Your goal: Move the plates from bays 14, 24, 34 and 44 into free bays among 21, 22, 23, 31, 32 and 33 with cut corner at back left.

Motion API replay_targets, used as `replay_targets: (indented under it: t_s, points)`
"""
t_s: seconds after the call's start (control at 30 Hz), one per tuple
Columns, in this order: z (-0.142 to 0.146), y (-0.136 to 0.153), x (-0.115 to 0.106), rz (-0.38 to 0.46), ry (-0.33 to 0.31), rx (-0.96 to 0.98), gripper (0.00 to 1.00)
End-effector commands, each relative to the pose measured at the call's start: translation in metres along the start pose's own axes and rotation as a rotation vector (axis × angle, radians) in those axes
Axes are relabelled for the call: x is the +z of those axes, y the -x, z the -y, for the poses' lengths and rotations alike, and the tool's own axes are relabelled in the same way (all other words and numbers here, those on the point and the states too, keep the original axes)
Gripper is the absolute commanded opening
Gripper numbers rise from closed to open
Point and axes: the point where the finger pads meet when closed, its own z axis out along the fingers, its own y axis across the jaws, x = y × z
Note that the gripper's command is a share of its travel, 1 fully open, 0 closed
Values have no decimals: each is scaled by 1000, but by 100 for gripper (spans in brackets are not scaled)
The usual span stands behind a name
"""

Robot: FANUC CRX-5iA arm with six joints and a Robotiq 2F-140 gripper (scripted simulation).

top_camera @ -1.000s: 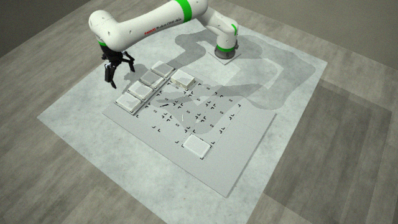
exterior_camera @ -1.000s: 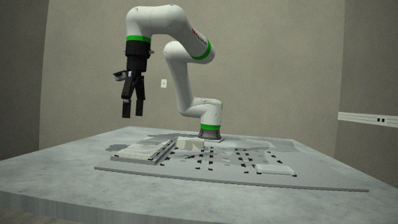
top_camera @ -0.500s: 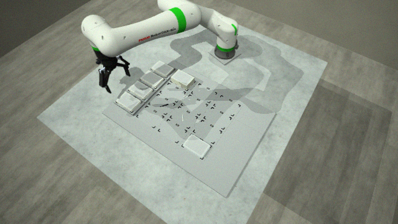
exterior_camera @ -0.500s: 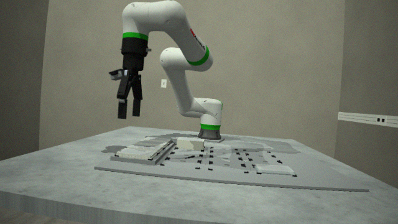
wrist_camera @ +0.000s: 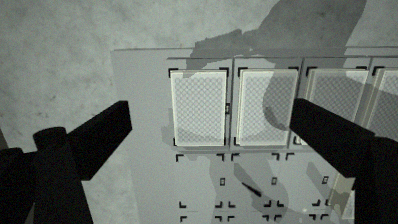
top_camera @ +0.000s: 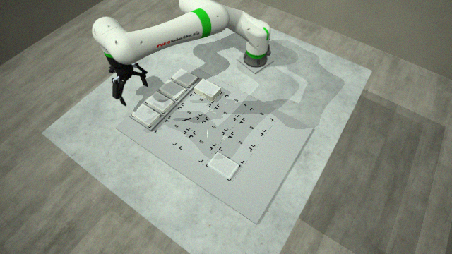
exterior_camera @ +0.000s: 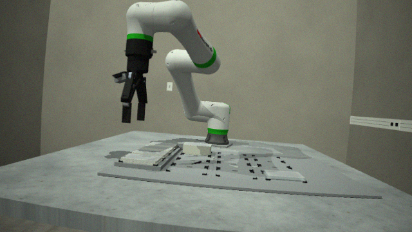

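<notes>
Sealed plates lie flat in the raised column 4: bay 44's plate (top_camera: 145,116) (wrist_camera: 199,108), bay 34's plate (top_camera: 159,102) (wrist_camera: 266,107), bay 24's plate (top_camera: 172,89) (wrist_camera: 337,95) and bay 14's plate (top_camera: 184,77) (wrist_camera: 389,107). My gripper (top_camera: 135,94) (exterior_camera: 133,120) (wrist_camera: 210,114) is open and empty, high above the deck. In the wrist view its fingers frame bay 44's plate and most of bay 34's plate. A dark thin stick (top_camera: 186,119) (exterior_camera: 197,162) (wrist_camera: 251,189) lies in bay 33. A white thin stick (top_camera: 207,133) lies around bay 32.
The tall sealed block (top_camera: 207,89) (exterior_camera: 197,149) (wrist_camera: 339,196) stands in bay 13, beside bay 14's plate. Another plate (top_camera: 223,166) (exterior_camera: 284,175) lies in bay 41. A small pale piece (top_camera: 224,137) lies near bays 31 and 32. Bays 21, 22, 23 and 31 hold no plate or block.
</notes>
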Motion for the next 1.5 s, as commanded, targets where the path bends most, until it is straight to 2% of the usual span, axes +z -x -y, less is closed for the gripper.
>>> replay_targets:
  t_s: [0.0, 0.8, 1.47]
  points:
    - [0, 0, -2, -1, -2, 0, 100]
    - [0, 0, -2, -1, -2, 0, 100]
    - [0, 72, 1, -1, -2, 0, 100]
